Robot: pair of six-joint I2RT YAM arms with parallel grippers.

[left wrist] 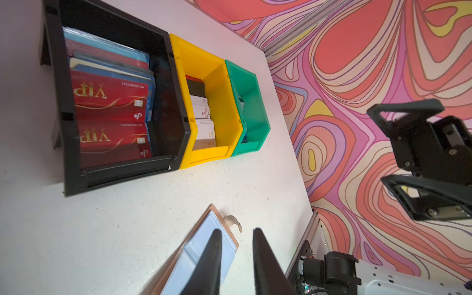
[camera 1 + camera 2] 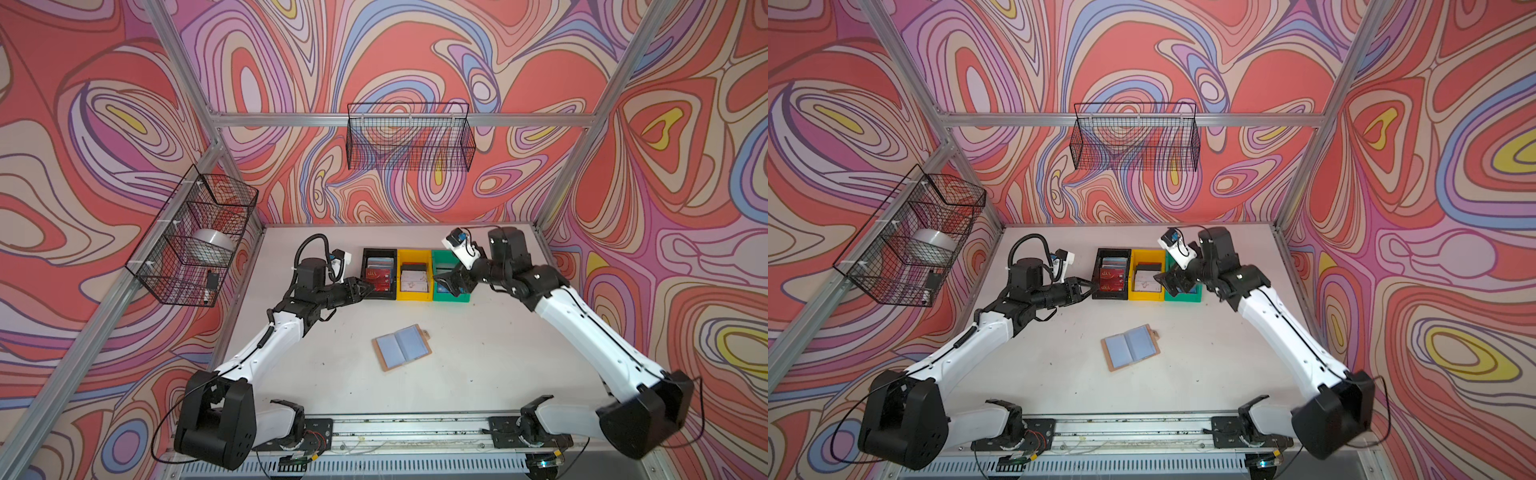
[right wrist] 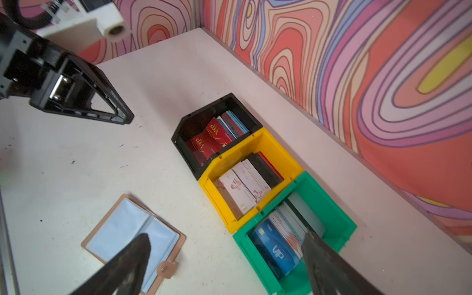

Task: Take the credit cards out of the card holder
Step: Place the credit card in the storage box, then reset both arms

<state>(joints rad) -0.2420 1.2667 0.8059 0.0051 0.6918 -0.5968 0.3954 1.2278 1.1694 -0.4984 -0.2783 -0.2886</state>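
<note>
The card holder (image 2: 402, 347) (image 2: 1130, 347) lies open in the middle of the table, tan-edged, and its clear bluish sleeves (image 3: 122, 229) show no card. The credit cards lie in three bins at the back: red ones (image 1: 109, 102) in the black bin (image 2: 379, 250), white ones (image 3: 242, 186) in the yellow bin (image 2: 414, 296), and a blue one (image 3: 273, 247) in the green bin (image 2: 457, 297). My left gripper (image 2: 369, 287) (image 1: 237, 229) hangs by the black bin's front left corner, its jaws a little apart and empty. Over the green bin my right gripper (image 2: 446, 279) (image 3: 225, 235) stands wide open and empty.
A wire basket (image 2: 409, 137) hangs on the back wall. Another basket (image 2: 195, 237) on the left wall holds a white bowl. Metal frame posts stand at the table's corners and a rail (image 2: 407, 428) runs along the front edge.
</note>
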